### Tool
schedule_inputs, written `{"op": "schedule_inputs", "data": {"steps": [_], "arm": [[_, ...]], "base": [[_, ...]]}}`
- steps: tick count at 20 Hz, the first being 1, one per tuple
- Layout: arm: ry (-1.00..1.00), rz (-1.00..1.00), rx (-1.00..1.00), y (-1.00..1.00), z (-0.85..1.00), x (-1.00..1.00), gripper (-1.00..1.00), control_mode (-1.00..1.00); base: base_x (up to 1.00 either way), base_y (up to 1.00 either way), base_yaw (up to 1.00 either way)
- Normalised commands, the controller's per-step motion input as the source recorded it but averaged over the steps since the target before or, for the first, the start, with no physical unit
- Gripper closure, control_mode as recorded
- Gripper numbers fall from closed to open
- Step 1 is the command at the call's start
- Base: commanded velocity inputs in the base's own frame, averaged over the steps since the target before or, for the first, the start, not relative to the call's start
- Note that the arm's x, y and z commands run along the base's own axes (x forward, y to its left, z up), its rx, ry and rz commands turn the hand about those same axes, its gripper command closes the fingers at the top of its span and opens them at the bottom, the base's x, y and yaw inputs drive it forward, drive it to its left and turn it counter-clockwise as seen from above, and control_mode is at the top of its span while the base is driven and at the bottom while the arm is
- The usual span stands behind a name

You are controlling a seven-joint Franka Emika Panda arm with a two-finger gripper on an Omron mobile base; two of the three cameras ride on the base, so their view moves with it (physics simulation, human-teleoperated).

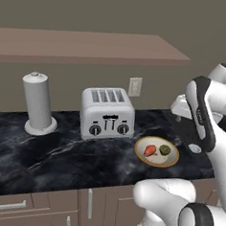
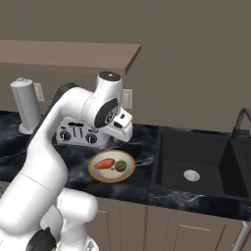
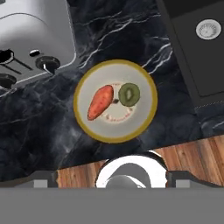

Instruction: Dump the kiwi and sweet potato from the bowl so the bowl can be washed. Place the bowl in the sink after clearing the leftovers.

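Observation:
The bowl, tan-rimmed and cream inside, rests on the black marble counter to the right of the toaster and a little in front of it. In it lie the orange-red sweet potato and, just to its right, the green kiwi. My gripper hangs well above the bowl, pointing down at it. It is open, its fingertips set wide apart with nothing between them. The black sink lies to the right of the bowl.
A silver toaster stands to the left of the bowl and a little behind it. A paper towel roll is at the far left. The dark faucet rises beyond the sink. A brown shelf runs overhead.

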Motion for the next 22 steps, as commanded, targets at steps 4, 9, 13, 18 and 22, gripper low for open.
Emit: {"op": "schedule_inputs", "data": {"steps": [4,9,13,18,22], "arm": [[0.14,-0.26,0.23,-0.75,-0.98,-0.29,-1.00,-1.00],[0.19,-0.20,0.25,0.00,-1.00,0.00,-1.00,-1.00],[0.12,-0.17,0.14,0.15,-0.84,0.08,-1.00,-1.00],[0.17,-0.11,0.00,0.08,-0.68,0.31,-1.00,-1.00],[0.02,-0.08,0.00,0.12,-0.25,0.39,-1.00,-1.00]], "base": [[0.00,0.00,0.00],[0.00,0.00,0.00],[0.00,0.00,0.00],[0.00,0.00,0.00],[0.00,0.00,0.00]]}}
